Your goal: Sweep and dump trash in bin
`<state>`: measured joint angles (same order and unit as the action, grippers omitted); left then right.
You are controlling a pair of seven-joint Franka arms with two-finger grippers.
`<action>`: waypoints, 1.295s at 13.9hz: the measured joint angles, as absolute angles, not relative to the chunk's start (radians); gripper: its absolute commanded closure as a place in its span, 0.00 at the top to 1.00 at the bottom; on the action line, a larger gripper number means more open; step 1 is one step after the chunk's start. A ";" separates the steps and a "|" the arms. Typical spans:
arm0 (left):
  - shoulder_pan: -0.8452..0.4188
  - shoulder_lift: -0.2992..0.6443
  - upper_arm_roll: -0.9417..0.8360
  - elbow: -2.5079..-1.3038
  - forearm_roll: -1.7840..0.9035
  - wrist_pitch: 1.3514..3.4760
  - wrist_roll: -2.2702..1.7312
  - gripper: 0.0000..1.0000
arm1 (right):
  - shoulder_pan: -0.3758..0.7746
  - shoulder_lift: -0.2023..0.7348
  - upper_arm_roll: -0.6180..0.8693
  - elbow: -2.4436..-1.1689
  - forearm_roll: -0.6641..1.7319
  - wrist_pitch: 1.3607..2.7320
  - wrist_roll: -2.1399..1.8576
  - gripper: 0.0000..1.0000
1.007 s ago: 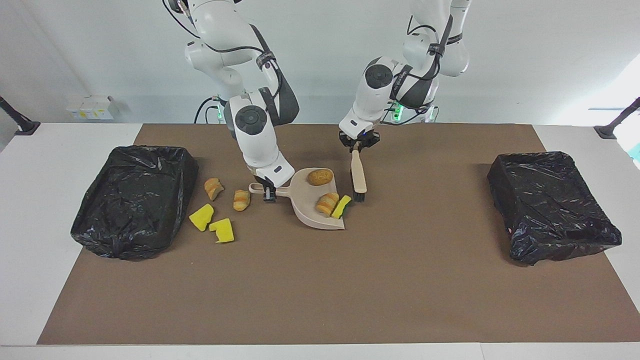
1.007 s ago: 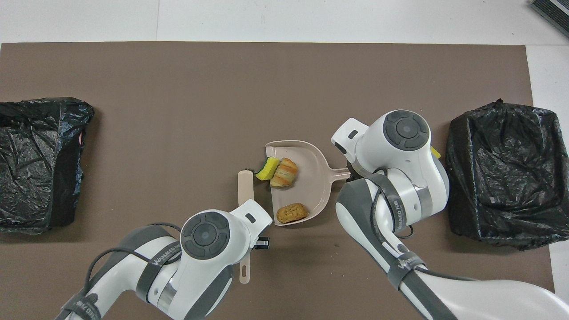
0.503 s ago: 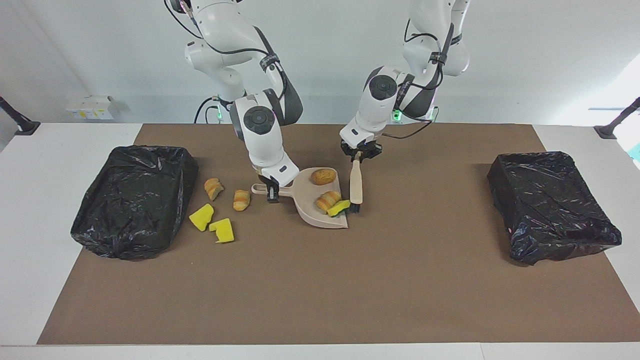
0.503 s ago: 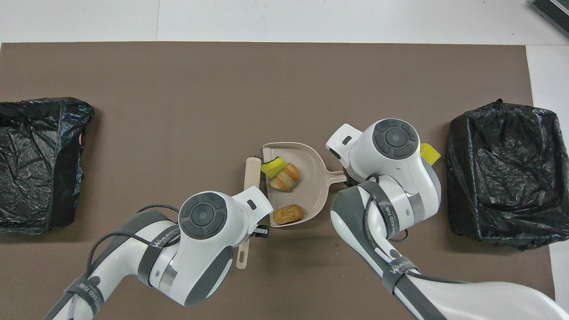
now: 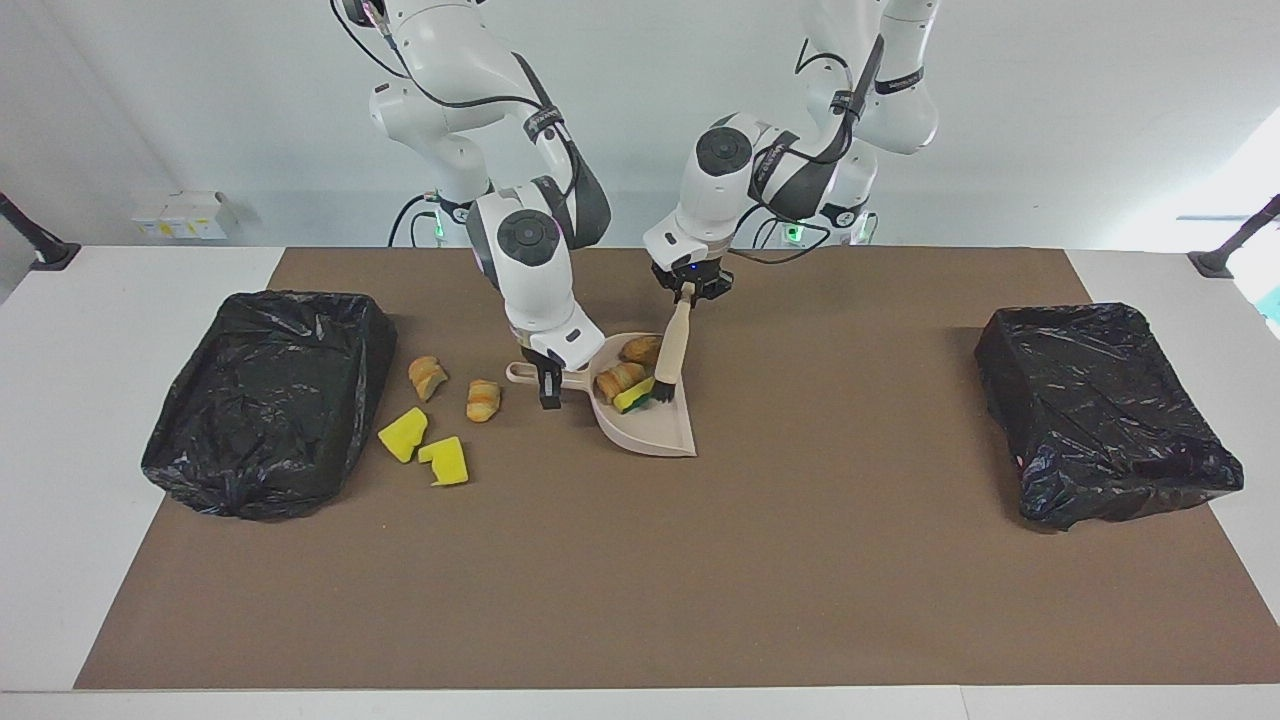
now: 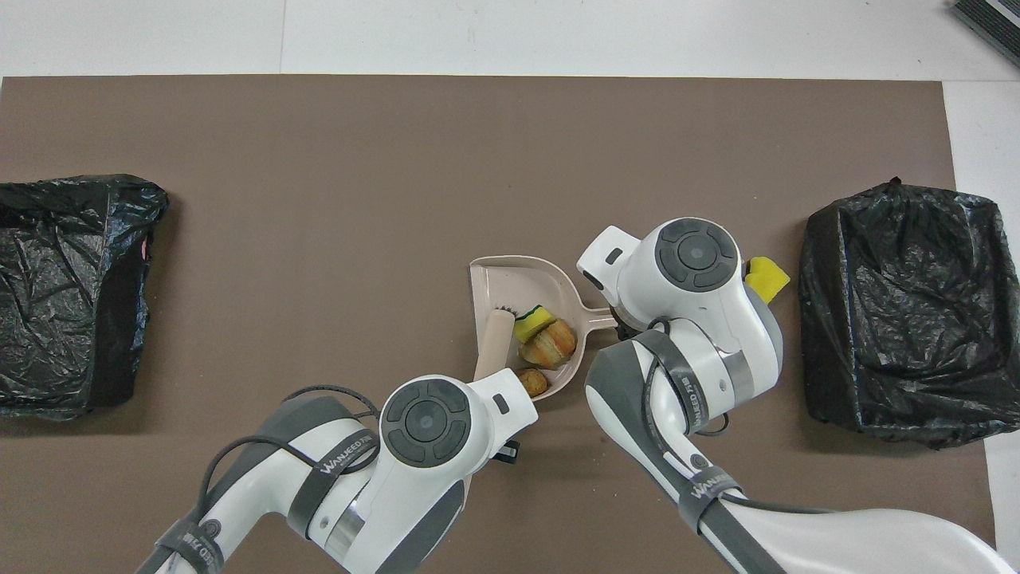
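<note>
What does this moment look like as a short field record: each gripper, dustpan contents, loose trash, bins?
left gripper: shut on brush, bristles in dustpan
right gripper: shut on dustpan handle
in dustpan: two bread lumps, one sponge
loose trash: two bread lumps and two yellow wedges on the mat, beside the bin at the right arm's end
other bin: left arm's end

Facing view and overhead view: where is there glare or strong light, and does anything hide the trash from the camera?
Facing view: a bright patch glares at the edge by the left arm's bin, and both bin liners shine; every trash piece shows. Overhead view: even light, but the right arm covers most loose pieces, leaving one yellow wedge peeking out beside the right arm's bin, and the left arm hides part of the dustpan.
</note>
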<state>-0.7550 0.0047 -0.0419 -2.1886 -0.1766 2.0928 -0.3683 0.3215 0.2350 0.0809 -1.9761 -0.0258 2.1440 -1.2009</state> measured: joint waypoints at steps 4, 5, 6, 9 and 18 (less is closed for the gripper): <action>-0.749 -0.033 -0.018 -2.126 -0.177 1.901 -0.402 0.00 | 0.322 0.235 0.081 -1.977 -0.035 2.144 -1.201 0.28; -0.749 -0.047 -0.017 -2.121 -0.177 1.874 -0.416 0.00 | 0.322 0.235 0.081 -1.977 -0.038 2.144 -1.201 0.30; -0.749 -0.061 -0.019 -2.120 -0.177 1.850 -0.431 0.00 | 0.322 0.235 0.081 -1.977 -0.039 2.144 -1.201 0.31; -0.752 -0.115 -0.028 -2.118 -0.178 1.769 -0.478 0.00 | 0.322 0.235 0.081 -1.978 -0.040 2.144 -1.201 1.00; -0.848 -0.179 -0.056 -2.272 -0.178 1.846 -0.798 0.00 | 0.315 0.235 0.076 -1.980 -0.048 2.144 -1.201 1.00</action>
